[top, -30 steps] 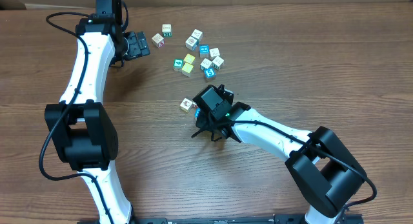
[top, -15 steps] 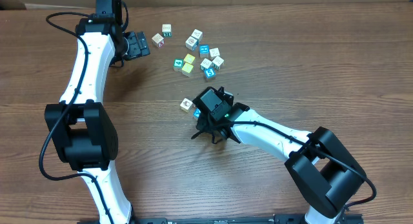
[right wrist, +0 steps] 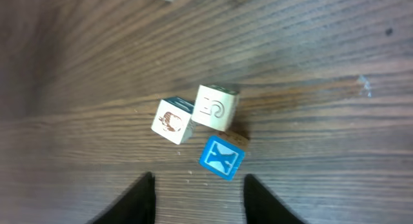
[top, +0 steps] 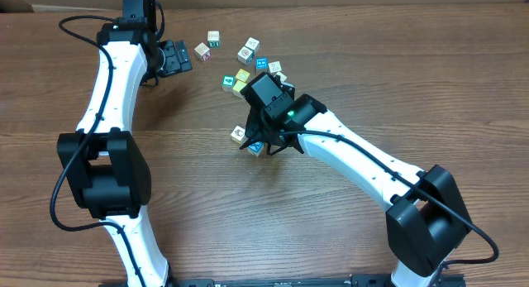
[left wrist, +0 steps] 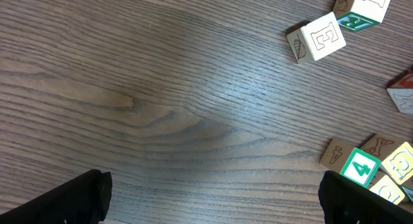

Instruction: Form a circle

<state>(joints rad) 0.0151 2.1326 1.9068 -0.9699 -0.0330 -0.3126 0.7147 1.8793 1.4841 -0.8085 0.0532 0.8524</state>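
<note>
Right gripper had just opened partway, empty, backed off cyan cube, left just beside 2 white cubes. Circle: 3 cubes mid-table, below scatter, no ring yet. Left gripper gaped wide, idle.

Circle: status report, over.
Left gripper open, empty. Right gripper open, clear of the circle: three cubes bunched, no ring yet. Loose cubes scattered beyond.

The right tool has parted its fingers and swung toward the surface's far edge. A cyan cube it backed away from now lies just beside two white cubes.
</note>
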